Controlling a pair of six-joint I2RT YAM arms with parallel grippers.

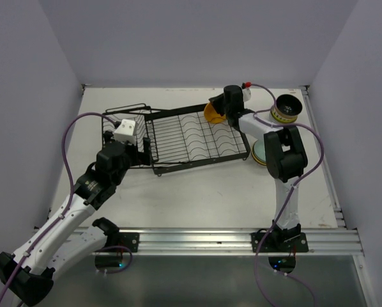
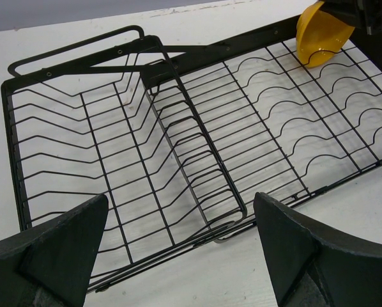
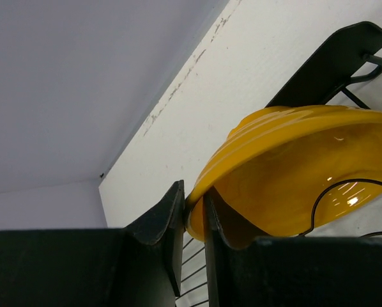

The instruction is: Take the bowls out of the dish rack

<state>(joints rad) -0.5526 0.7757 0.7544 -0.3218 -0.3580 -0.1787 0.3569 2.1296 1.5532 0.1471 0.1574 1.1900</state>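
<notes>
The black wire dish rack (image 1: 191, 137) lies in the middle of the table, its raised basket at the left end (image 2: 95, 153). One orange-yellow bowl (image 1: 212, 114) stands tilted at the rack's far right edge; it also shows in the left wrist view (image 2: 319, 35). My right gripper (image 3: 194, 217) is shut on the rim of this bowl (image 3: 293, 173), one finger inside, one outside. My left gripper (image 2: 178, 256) is open and empty, high above the basket. A stack of bowls (image 1: 287, 109) with a dark top bowl stands right of the rack, another stack (image 1: 258, 153) partly hidden behind the right arm.
The white walls close in the table on three sides. The right arm (image 1: 283, 153) stands over the near right stack. A purple cable (image 1: 73, 137) loops left of the left arm. The rack's wavy rows (image 2: 293, 109) hold nothing else.
</notes>
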